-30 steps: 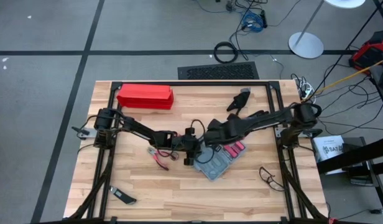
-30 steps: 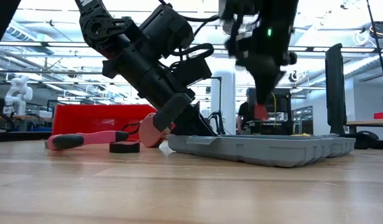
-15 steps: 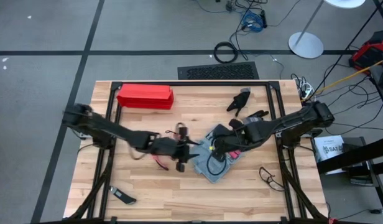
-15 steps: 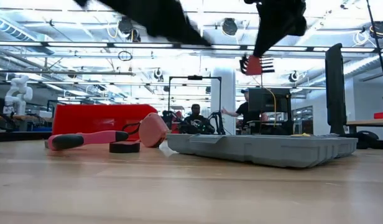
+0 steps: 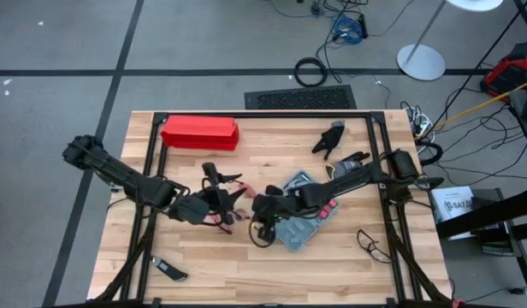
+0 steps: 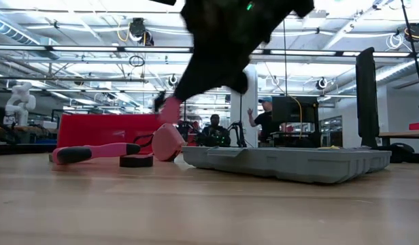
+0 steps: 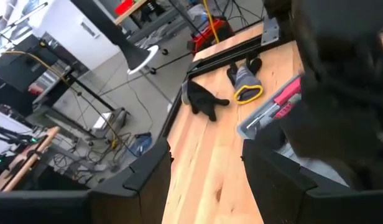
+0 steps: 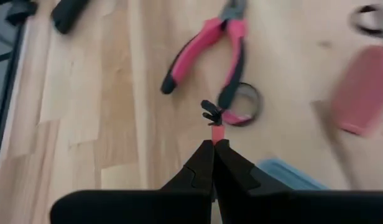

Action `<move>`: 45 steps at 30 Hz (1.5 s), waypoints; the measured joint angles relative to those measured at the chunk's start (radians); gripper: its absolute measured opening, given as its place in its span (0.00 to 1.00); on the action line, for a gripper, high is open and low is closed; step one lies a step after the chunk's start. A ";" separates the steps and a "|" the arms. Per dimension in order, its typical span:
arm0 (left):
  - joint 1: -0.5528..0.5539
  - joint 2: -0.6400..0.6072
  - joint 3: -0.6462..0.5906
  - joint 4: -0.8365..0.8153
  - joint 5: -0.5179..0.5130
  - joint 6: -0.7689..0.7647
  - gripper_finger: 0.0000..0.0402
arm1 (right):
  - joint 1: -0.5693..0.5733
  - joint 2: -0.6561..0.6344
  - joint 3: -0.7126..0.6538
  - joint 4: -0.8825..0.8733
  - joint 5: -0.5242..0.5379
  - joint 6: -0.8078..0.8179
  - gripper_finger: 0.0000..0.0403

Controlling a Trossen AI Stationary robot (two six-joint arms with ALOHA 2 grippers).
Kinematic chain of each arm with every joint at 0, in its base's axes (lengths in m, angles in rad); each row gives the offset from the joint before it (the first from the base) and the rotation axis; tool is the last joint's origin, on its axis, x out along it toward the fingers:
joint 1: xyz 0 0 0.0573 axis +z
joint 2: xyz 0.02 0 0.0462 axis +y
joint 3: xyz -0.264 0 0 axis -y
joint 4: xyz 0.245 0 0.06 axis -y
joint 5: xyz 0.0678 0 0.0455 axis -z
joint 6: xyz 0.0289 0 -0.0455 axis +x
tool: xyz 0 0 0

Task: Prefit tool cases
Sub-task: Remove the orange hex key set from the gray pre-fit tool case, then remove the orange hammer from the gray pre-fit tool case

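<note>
- High view: the case (image 5: 299, 218) lies open on the table, its long axis running diagonally, one end toward the gloves and the other toward the near left corner. My right gripper (image 5: 262, 224) hangs just beside the case's left edge, on the side facing the pliers (image 5: 222, 214). My left gripper (image 5: 214, 198) is a little farther from the case, over the pliers. The right one is nearer the case.
- Low view: the case (image 6: 286, 162) sits flat, with the pliers' pink handle (image 6: 94, 152) and a roll of black tape (image 6: 136, 161) to its left. A dark arm swings above with something small and pink at its tip; I judge it mine, the right.
- Left wrist view: my left fingers (image 7: 142, 177) stand half open, nothing between them. Past them, the case's far edge (image 7: 266, 112) and two gloves (image 7: 207, 99).
- Right wrist view: my right gripper (image 8: 213, 144) is pinched tight on a small red-tipped piece (image 8: 216, 132). A corner of the case (image 8: 285, 174) shows just beside it; pliers (image 8: 207, 53) and tape (image 8: 244, 102) lie beyond.
- Judgement: the case is a short reach back for the right gripper.
</note>
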 joint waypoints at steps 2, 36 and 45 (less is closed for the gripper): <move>0.002 0.004 0.000 0.000 0.000 -0.008 0.50 | -0.021 0.017 0.000 0.023 -0.080 -0.009 0.02; 0.258 0.481 0.000 0.401 0.279 -0.168 0.50 | 0.022 -0.296 -0.047 -1.346 0.632 0.609 0.16; 0.318 0.568 0.000 0.404 0.404 -0.208 0.50 | -0.052 -0.295 -0.404 -1.028 0.407 0.619 0.06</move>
